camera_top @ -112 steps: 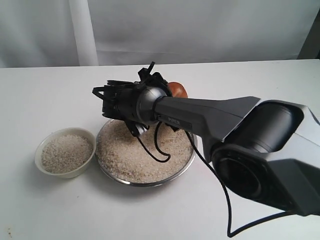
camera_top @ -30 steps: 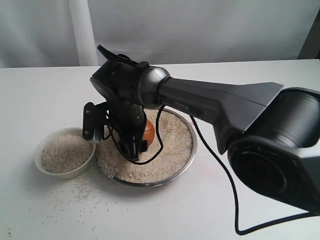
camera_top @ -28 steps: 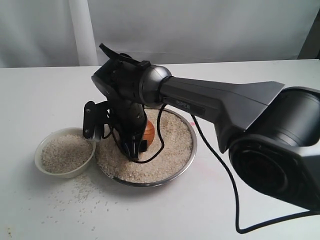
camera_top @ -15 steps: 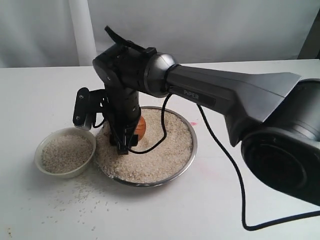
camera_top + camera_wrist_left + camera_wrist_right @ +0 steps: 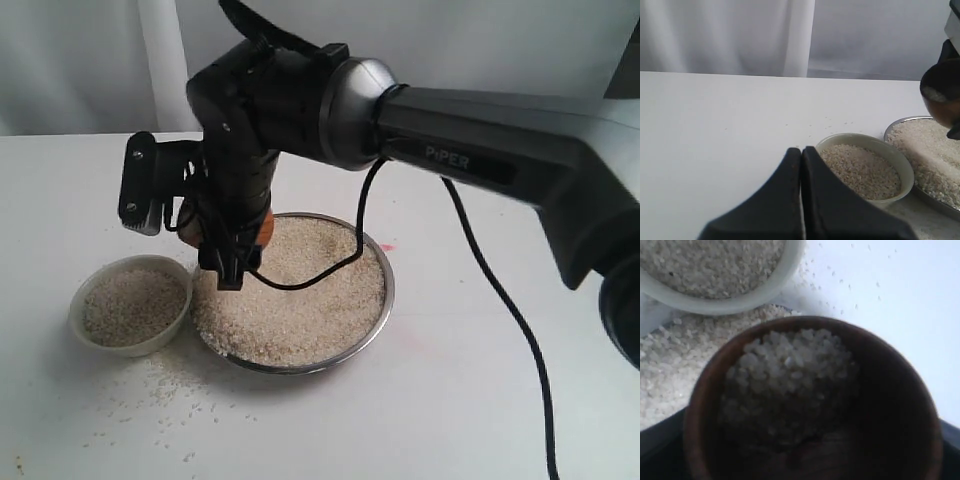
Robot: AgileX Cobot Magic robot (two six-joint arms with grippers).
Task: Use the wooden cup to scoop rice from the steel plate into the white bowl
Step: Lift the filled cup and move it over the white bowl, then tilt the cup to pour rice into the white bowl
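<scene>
My right gripper (image 5: 240, 248) is shut on the wooden cup (image 5: 263, 226), holding it above the left part of the steel plate (image 5: 385, 300), close to the white bowl (image 5: 130, 305). In the right wrist view the wooden cup (image 5: 890, 405) fills the frame and holds a heap of rice (image 5: 790, 372), with the white bowl's rim (image 5: 740, 302) just beyond it. The plate carries a wide bed of rice (image 5: 300, 300), and the bowl is nearly full of rice (image 5: 862, 170). My left gripper (image 5: 801, 151) is shut on nothing, held up over the table beside the bowl.
Loose grains (image 5: 160, 385) lie scattered on the white table in front of the bowl and plate. The right arm's black cable (image 5: 330, 270) hangs over the plate. A pale curtain (image 5: 740, 35) backs the table.
The right gripper has lifted the cup out of the plate's rice, up and left toward the bowl. Since the oldest frame, loose grains have appeared on the table.
</scene>
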